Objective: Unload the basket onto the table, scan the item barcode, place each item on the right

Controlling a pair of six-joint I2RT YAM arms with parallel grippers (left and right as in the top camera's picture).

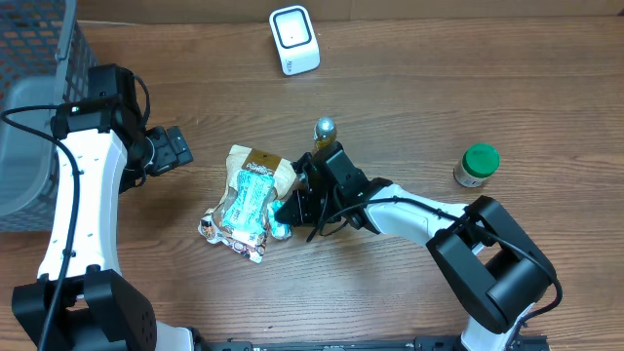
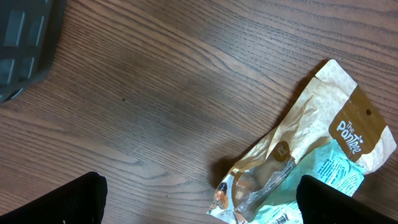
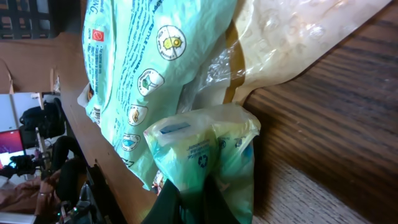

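Observation:
The item is a crinkled snack bag, mint green on a tan pouch, lying in the middle of the table. My right gripper is shut on a separate small green packet beside the bag. In the right wrist view both dark fingers pinch that small packet, with the right gripper at the bottom and the bag filling the view above. The white scanner stands at the far edge. My left gripper hovers open left of the bag. In its own view the left gripper is empty, with the bag to the right.
A grey wire basket occupies the far left corner, and its dark corner shows in the left wrist view. A green-lidded jar stands to the right. A small gold and silver object sits just behind my right wrist.

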